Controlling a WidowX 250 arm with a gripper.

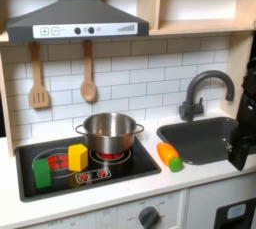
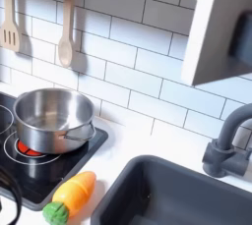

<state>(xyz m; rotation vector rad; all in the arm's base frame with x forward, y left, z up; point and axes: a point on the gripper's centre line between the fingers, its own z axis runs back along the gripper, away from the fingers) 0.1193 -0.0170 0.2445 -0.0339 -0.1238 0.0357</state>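
In the first exterior view, your black gripper (image 1: 240, 157) hangs at the far right, over the right edge of the dark rectangular sink (image 1: 198, 135). It is too dark and too blurred to tell whether its jaws stand apart or together, and nothing can be seen held in it. The nearest loose thing is the orange plastic carrot with a green top (image 1: 169, 156), lying on the white counter just left of the sink, well apart from the gripper with the basin between them. I judge this to be an approach stage with no contact made; reaching the carrot would call for travel left across the sink and a descent to counter level. Further left, a shiny steel pot (image 1: 108, 131) sits on the black stovetop (image 1: 25, 191), with a yellow block (image 1: 77, 156) and a green block (image 1: 42, 171) near its front. The dark curved faucet (image 1: 206, 87) rises behind the sink. In the second exterior view, the carrot (image 2: 71, 195) lies tilted between the stovetop (image 2: 98, 140) and the sink (image 2: 187, 197), touching neither the pot (image 2: 51, 119) nor the faucet (image 2: 232, 142) at the second exterior view's right.
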